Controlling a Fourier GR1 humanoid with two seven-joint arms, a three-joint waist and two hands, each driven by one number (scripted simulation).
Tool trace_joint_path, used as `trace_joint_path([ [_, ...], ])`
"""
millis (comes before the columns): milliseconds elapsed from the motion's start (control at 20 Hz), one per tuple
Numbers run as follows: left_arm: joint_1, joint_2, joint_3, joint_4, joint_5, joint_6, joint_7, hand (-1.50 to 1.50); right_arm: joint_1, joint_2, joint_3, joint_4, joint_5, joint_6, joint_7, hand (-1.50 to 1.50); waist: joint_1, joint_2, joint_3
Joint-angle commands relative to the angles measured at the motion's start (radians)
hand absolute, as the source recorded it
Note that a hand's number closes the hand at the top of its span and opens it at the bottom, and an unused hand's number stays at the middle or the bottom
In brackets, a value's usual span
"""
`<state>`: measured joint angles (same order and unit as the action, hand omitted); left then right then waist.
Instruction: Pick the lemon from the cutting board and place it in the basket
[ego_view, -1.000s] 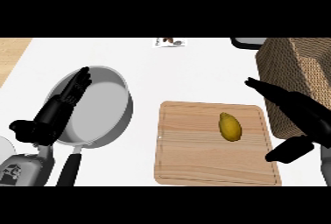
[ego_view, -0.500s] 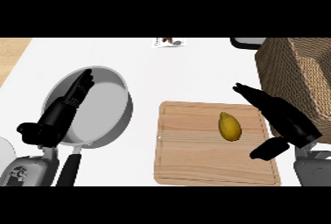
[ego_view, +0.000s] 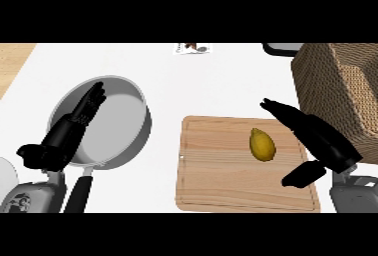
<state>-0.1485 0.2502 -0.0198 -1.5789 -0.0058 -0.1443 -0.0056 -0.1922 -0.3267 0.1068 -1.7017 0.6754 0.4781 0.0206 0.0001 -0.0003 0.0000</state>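
Note:
A yellow lemon (ego_view: 261, 144) lies on the wooden cutting board (ego_view: 221, 180), towards its upper right. My right hand (ego_view: 314, 136) hovers just right of the lemon, open, fingers stretched up and left past it, thumb (ego_view: 303, 175) hanging below. It is not touching the lemon. The woven basket (ego_view: 341, 90) stands at the right edge, behind that hand. My left hand (ego_view: 70, 131) rests open at the left, over the pan.
A grey frying pan (ego_view: 122, 125) with a black handle (ego_view: 80, 192) sits left of the board. A small printed item (ego_view: 192, 48) lies at the counter's far edge. A dark object (ego_view: 280, 47) shows at the top right.
My right hand has moved left and down, coming closer to the lemon. The left hand has shifted slightly. The lemon has stayed in place.

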Motion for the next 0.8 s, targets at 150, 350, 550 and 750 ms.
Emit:
trace_joint_path([
  [150, -0.037, 0.021, 0.058, -0.072, 0.038, -0.058, 0.119, 0.0, -0.011, -0.029, -0.047, 0.006, 0.03, 0.052, -0.015, -1.5, 0.001, -0.001, 0.0],
  [350, 0.03, -0.025, 0.037, -0.09, -0.014, -0.034, 0.064, 0.0, 0.018, 0.0, -0.001, -0.013, 0.107, 0.043, 0.007, -1.5, 0.001, -0.001, 0.0],
  [550, 0.003, -0.043, 0.04, -0.027, -0.022, -0.055, 0.037, 0.0, -0.081, 0.076, 0.029, 0.146, 0.171, -0.029, -0.006, -1.5, 0.003, 0.001, 0.0],
  [750, -0.037, -0.041, 0.066, -0.021, -0.031, -0.066, 0.057, 0.0, 0.003, 0.088, 0.046, 0.109, 0.216, -0.056, -0.022, -1.5, 0.0, 0.0, 0.0],
])
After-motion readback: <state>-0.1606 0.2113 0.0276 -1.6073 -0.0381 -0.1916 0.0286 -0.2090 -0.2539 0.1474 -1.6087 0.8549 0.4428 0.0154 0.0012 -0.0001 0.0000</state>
